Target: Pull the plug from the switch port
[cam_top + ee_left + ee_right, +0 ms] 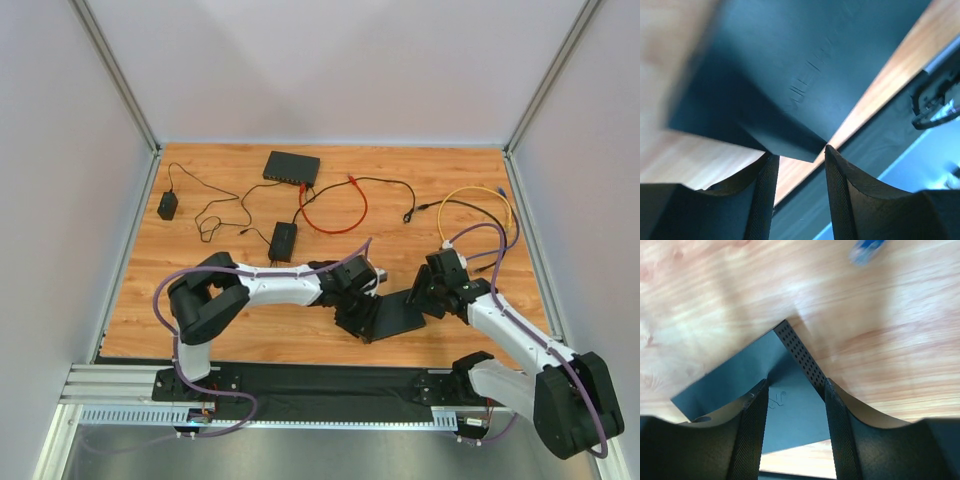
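Left tool [799, 162] is spread, with a corner of the flat black box [400, 312] between its fingertips. The box lies at 4 o'clock on the tabletop [450, 170]. Right tool [795, 390], spread too, straddles the box's perforated corner. A blue plug [867, 250] lies loose on the wood, apart from the box, at 1 o'clock in the right wrist view.

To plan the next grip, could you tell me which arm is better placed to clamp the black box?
Probably right: the right pincer, open, straddles the black box; the left pincer merely meets its corner.
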`<state>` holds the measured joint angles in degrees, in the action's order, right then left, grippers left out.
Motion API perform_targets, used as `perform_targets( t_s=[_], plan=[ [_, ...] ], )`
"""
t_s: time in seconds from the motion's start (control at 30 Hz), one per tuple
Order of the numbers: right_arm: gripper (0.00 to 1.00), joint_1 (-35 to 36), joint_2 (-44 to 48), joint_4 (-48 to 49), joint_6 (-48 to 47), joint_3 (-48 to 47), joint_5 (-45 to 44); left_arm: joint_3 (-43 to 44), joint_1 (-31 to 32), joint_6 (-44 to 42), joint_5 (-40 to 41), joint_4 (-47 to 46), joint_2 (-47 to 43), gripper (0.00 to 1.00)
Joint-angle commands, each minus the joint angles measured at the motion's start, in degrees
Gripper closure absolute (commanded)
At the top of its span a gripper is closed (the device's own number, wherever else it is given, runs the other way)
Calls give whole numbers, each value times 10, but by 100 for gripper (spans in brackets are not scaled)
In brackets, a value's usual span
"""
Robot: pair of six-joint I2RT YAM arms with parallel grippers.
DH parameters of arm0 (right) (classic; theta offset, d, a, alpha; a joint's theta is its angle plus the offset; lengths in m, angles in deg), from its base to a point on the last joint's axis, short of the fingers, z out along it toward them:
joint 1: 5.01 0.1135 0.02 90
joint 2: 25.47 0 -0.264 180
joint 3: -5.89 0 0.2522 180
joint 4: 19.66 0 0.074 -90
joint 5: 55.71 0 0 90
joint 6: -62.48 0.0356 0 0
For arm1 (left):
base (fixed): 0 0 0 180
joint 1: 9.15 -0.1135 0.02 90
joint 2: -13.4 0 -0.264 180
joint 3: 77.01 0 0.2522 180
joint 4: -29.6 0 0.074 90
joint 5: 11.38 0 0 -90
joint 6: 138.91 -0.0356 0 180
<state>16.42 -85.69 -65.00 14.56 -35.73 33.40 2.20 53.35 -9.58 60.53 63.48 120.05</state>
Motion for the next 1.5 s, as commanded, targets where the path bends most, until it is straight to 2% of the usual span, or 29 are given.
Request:
perform_targets(
  t_s=[0.0,0.17,0.47,0.8,0.93,1.03,1.2,1.23,1.27,1.47],
  plan=[
    [52,0,-8,-12,0,27,27,44,26,28,-77,-97,36,51],
    [51,-1,-3,-28,12,28,13,58,27,22,-49,-76,35,50],
    [52,-2,99,-74,65,46,-21,122,25,-7,-28,-23,63,46],
    [51,-2,114,-99,57,21,-52,123,20,-20,10,10,37,44],
    [47,-3,114,-113,41,-10,-55,107,20,-29,44,29,-14,26],
    [41,-3,104,-119,33,-37,-54,96,20,-37,74,52,-57,21],
    [33,-3,107,-156,12,-89,-71,75,15,-51,124,91,-139,21],
    [23,-4,112,-167,6,-106,-72,71,12,-55,143,108,-171,21],
    [21,-3,113,-167,2,-114,-68,59,10,-58,153,114,-188,21],
    [21,-3,105,-144,-43,-181,0,-18,-43,-76,211,164,-345,19]
  ],
)
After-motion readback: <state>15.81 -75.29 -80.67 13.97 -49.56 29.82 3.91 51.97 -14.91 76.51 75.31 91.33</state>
